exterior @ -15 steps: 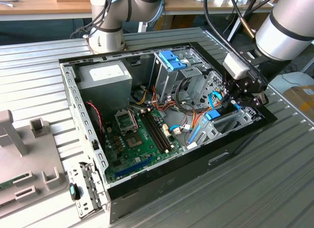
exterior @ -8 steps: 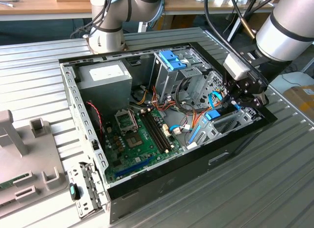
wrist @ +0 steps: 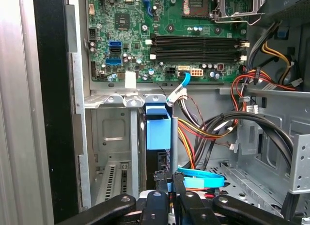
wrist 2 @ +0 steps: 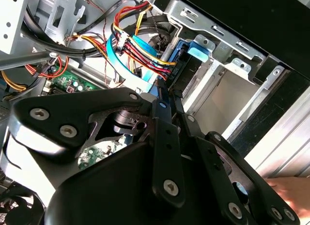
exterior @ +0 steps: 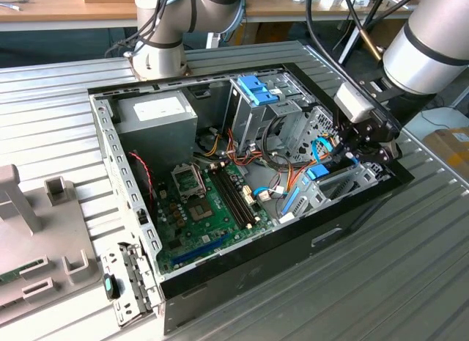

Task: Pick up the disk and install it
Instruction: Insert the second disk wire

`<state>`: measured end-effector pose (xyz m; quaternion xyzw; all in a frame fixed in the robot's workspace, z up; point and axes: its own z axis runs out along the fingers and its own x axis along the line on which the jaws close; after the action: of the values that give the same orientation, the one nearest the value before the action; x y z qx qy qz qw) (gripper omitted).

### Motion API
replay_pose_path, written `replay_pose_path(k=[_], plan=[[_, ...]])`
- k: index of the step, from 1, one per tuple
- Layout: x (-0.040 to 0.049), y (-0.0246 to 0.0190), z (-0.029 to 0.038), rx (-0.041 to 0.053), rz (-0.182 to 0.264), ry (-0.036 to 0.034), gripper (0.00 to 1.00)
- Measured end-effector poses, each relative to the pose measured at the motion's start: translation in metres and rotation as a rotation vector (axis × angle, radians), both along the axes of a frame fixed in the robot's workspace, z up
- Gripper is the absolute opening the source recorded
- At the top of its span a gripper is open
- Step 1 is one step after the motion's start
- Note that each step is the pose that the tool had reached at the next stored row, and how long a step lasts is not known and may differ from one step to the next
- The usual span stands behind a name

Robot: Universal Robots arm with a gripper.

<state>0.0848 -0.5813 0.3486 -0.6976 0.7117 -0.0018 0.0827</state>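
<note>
The disk (exterior: 316, 174) stands on edge in the drive bay at the right side of the open computer case (exterior: 128, 187), its bright blue carrier frame showing. In the first wrist view the blue carrier of the disk (wrist: 158, 130) sits in a narrow metal slot, with the dark drive edge below it. My gripper (exterior: 343, 159) hangs over that bay. In both wrist views its thin black fingers stand close together, gripper (wrist: 168, 181) and gripper (wrist 2: 168, 97), pinched on the near edge of the disk (wrist 2: 186, 51).
Red, yellow and black cables (wrist: 213, 128) and a flat blue data cable (wrist: 201, 177) crowd the space beside the bay. The green motherboard (exterior: 205, 202), a silver drive cage with a blue latch (exterior: 256, 92) and the power supply (exterior: 157, 110) fill the case. Grey fixtures (exterior: 29, 231) stand at the exterior view's left.
</note>
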Motion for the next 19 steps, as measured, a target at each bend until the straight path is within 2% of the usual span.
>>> replay_pose_path(k=[19], plan=[[0.0000,-0.0006,-0.0052,0.0004,0.000,0.0000,0.16]])
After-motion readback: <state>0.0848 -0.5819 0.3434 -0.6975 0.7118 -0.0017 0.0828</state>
